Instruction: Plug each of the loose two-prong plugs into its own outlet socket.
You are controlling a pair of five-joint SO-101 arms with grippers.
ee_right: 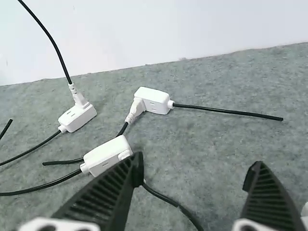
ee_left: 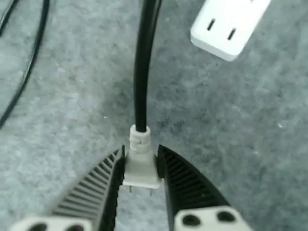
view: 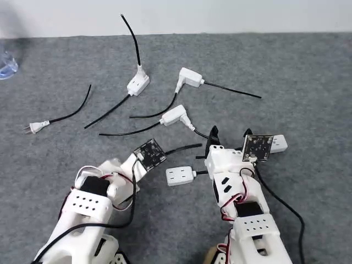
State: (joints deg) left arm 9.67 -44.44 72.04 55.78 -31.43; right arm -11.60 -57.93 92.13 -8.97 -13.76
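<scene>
My left jaws were clamped on a plug [ee_left: 140,166], its prongs [ee_left: 131,189] seemingly facing away from the nearby socket [ee_left: 226,26] on the desk [ee_left: 250,144], so it would need turning next, while my right jaws gaped wide and empty.

Fuzzy matt cloth covers the table [view: 308,82]. The plug [ee_left: 139,168] is smooth white plastic, its cord [ee_left: 143,62] glossy black; ribbed matt pads [ee_left: 101,187] line the left pincer [ee_left: 140,153].

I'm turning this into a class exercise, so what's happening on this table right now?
The left gripper is shut on a two-prong plug, with a free socket lying nearby. The right gripper hangs open above the carpet. Another loose plug lies apart by itself, not yet plugged in.
</scene>
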